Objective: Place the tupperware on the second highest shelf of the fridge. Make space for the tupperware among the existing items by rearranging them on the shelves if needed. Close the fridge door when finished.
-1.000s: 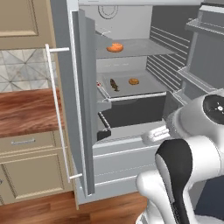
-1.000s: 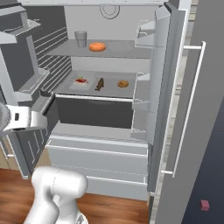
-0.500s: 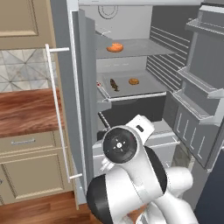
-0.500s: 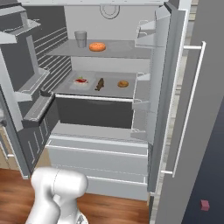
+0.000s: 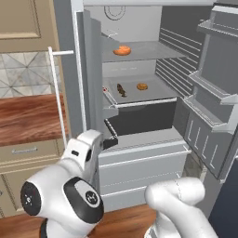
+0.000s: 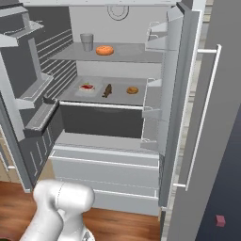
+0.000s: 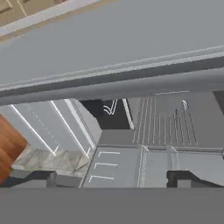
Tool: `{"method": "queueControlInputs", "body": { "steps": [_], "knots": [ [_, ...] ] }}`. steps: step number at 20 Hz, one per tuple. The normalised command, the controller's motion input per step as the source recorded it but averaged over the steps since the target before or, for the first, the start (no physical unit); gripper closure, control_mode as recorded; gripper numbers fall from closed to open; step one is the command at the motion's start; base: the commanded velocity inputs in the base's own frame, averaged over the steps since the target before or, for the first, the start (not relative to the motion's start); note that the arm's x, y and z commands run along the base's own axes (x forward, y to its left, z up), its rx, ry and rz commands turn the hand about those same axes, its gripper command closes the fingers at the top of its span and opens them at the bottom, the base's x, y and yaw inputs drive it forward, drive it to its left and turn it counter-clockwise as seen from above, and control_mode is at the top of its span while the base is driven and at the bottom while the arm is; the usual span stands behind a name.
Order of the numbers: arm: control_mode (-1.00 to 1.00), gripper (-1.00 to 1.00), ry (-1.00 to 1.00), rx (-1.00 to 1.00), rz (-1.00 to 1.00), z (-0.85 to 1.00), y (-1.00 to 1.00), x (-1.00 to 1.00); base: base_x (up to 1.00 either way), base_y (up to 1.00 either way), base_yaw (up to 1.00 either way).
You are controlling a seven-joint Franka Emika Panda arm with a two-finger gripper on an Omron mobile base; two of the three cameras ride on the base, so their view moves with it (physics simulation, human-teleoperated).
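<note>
Kitchen fridge (image 6: pixel 188 141) stands open, tupperware (image 6: pixel 86 88) already on its second shelf. Gripper (image 5: pixel 110 142), fingers wide apart and empty, sits low; left door at twelve o'clock.

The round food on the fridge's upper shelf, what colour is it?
Orange-brown; the round food shows best in the right base view.

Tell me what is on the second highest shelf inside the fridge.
Tupperware with red steak, a dark brown piece and an orange-brown food. In the left base view the door edge covers the tupperware.
</note>
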Motion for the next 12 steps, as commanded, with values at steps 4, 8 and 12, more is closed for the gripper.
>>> {"method": "queueControlInputs", "body": {
  "steps": [4,8,12],
  "knots": [
    [-1.00,-1.00,0.07,-0.55,0.00,-0.13,1.00,0.47,0.00,0.00,0.00],
    [-1.00,-1.00,0.13,-0.53,0.00,-0.23,1.00,0.66,0.00,0.00,0.00],
    [-1.00,-1.00,0.21,-0.42,0.00,-0.32,1.00,0.98,0.00,0.00,0.00]
  ]
}}
